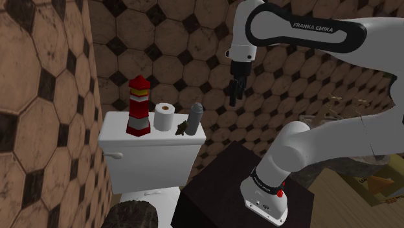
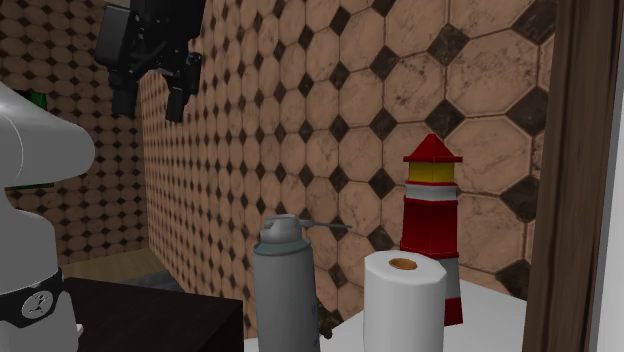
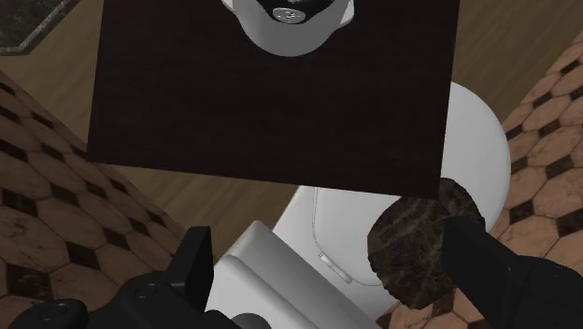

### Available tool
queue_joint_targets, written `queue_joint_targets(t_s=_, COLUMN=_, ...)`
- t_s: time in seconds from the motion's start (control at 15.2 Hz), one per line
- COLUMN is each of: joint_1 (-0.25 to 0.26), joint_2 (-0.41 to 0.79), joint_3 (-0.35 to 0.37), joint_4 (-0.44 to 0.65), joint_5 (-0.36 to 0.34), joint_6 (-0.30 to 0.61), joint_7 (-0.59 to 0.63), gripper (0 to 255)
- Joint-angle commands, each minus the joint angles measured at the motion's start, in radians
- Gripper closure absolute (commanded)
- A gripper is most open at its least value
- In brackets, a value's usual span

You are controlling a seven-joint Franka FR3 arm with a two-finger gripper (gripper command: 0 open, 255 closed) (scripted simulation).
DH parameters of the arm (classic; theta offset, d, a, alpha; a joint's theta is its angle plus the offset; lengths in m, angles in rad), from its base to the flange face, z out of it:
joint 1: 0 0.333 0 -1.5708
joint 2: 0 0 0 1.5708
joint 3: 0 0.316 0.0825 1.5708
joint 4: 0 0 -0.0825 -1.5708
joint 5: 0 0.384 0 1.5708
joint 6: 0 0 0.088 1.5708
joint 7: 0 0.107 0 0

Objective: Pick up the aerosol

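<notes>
The aerosol [image 1: 196, 119] is a grey can with a darker cap, upright on the white toilet tank lid [image 1: 120, 126], at the end toward the shoulder view's right. In the second exterior view the aerosol [image 2: 285, 290] stands nearest, with a thin nozzle tube pointing at the wall. My black gripper [image 1: 237, 92] hangs open in the air, well above the can and off to the shoulder view's right. It holds nothing. The gripper [image 2: 150, 100] also shows high at the second exterior view's upper left. In the wrist view the fingers [image 3: 191, 266] stand wide apart over the toilet.
On the tank a white paper roll [image 1: 164, 117] and a red-and-white lighthouse [image 1: 138, 107] stand beside the can, with a small dark object [image 1: 182, 128] against it. The dark stand [image 1: 220, 188] sits just right of the toilet. A tiled wall [image 1: 162, 39] runs close behind. A dark marbled round thing [image 3: 420, 248] lies by the bowl.
</notes>
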Motion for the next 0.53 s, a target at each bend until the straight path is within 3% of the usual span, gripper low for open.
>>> queue_joint_targets(t_s=0.0, joint_1=0.0, joint_2=0.0, joint_3=0.0, joint_4=0.0, joint_5=0.0, joint_6=0.0, joint_7=0.0, gripper=0)
queue_joint_targets(t_s=0.46, joint_1=0.012, joint_2=0.277, joint_3=-0.052, joint_4=0.093, joint_5=-0.007, joint_6=0.178, joint_7=-0.123, gripper=0)
